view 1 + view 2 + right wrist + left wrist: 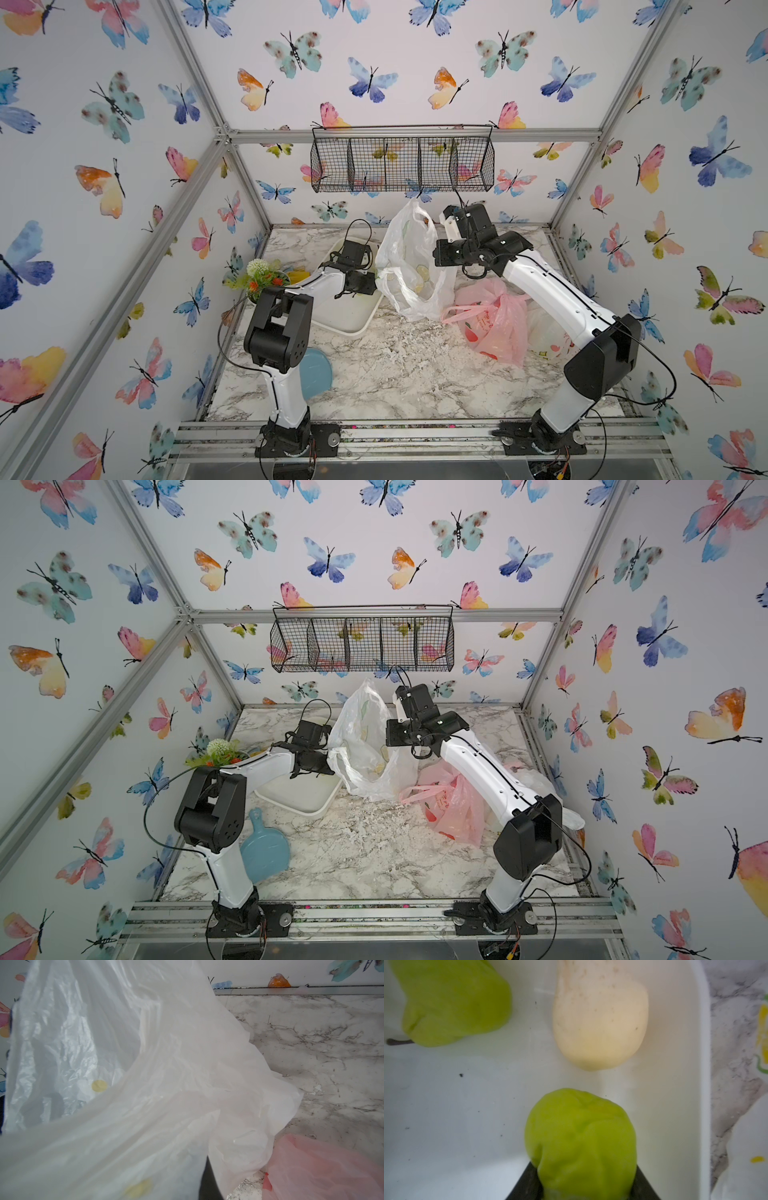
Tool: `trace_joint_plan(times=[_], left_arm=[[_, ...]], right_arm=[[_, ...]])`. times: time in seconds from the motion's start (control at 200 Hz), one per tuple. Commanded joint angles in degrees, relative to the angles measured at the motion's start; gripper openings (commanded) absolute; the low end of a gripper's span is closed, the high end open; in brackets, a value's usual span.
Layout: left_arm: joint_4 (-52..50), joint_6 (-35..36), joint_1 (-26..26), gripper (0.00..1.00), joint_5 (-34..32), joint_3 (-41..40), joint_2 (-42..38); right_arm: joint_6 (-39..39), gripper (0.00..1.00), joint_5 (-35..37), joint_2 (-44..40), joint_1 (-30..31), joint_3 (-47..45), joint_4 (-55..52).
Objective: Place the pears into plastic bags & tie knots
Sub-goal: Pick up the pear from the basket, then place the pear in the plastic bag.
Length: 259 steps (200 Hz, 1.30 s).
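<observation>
In the left wrist view my left gripper [584, 1165] is shut on a green pear [579, 1136], one dark finger pressing each side, just above the white tray [446, 1126]. A second green pear [452, 1001] and a cream pear [600, 1022] lie on the tray. My right gripper [436, 237] is shut on the edge of the white lemon-slice bag [409, 257], holding it upright with its mouth toward the tray. One dark finger [207, 1182] shows under the plastic. The pink bag [494, 324] lies slumped to the right, with a third, white bag [548, 336] behind it.
Potted flowers [262, 276] stand left of the tray [349, 320]. A blue paddle-shaped board [266, 850] lies by the left arm's base. A black wire basket [401, 164] hangs on the back wall above the bags.
</observation>
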Motion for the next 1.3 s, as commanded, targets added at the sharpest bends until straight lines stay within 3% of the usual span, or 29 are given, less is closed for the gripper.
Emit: trace_joint_plan(times=[0.0, 0.18, 0.28, 0.425, 0.561, 0.696, 0.791, 0.886, 0.981, 1.141, 1.291], left_arm=[[-1.6, -0.8, 0.6, 0.41, 3.1, 0.1, -11.6], [-3.2, -3.5, 0.9, 0.42, 0.6, -0.7, -30.4], [-0.7, -7.6, 0.5, 0.42, 4.1, 2.4, -36.5], [6.5, -16.3, -3.2, 0.42, 16.9, 6.3, -35.4], [24.9, -26.4, -7.5, 0.43, 26.9, -3.2, -33.4], [27.2, -27.8, -8.5, 0.41, 26.5, -10.0, -27.7], [25.8, -26.6, -9.0, 0.41, 27.7, -12.6, -24.5], [20.6, -22.2, -9.0, 0.44, 23.9, -13.2, -23.1], [15.7, -17.5, -9.4, 0.56, 19.1, -11.4, -21.9], [7.6, -12.2, -9.1, 0.8, 16.6, -6.8, -21.7], [0.1, -7.9, -7.9, 0.82, 13.8, -1.7, -23.2]], right_arm=[[0.4, 0.02, -0.5, 0.4, -0.5, -0.9, 0.8], [0.5, 0.02, -1.2, 0.5, -0.5, -1.6, 1.5], [1.0, 0.02, -2.4, 0.6, -0.6, -2.5, 2.4], [1.8, 0.02, -3.7, 0.7, -0.6, -2.7, 3.3], [1.8, 0.02, -2.7, 0.5, -0.6, -2.3, 2.9], [2.1, 0.02, -2.0, 0.5, -0.9, -1.3, 2.7], [2.7, 0.02, -3.2, 0.4, -1.3, -1.9, 3.6], [2.8, 0.02, -3.2, 0.9, -1.8, -2.2, 3.6], [2.9, 0.02, -3.5, 0.9, -2.3, -2.9, 4.3], [3.1, 0.02, -3.9, 1.0, -2.7, -3.5, 4.5], [2.7, 0.03, -4.1, 1.0, -3.1, -4.3, 4.4]])
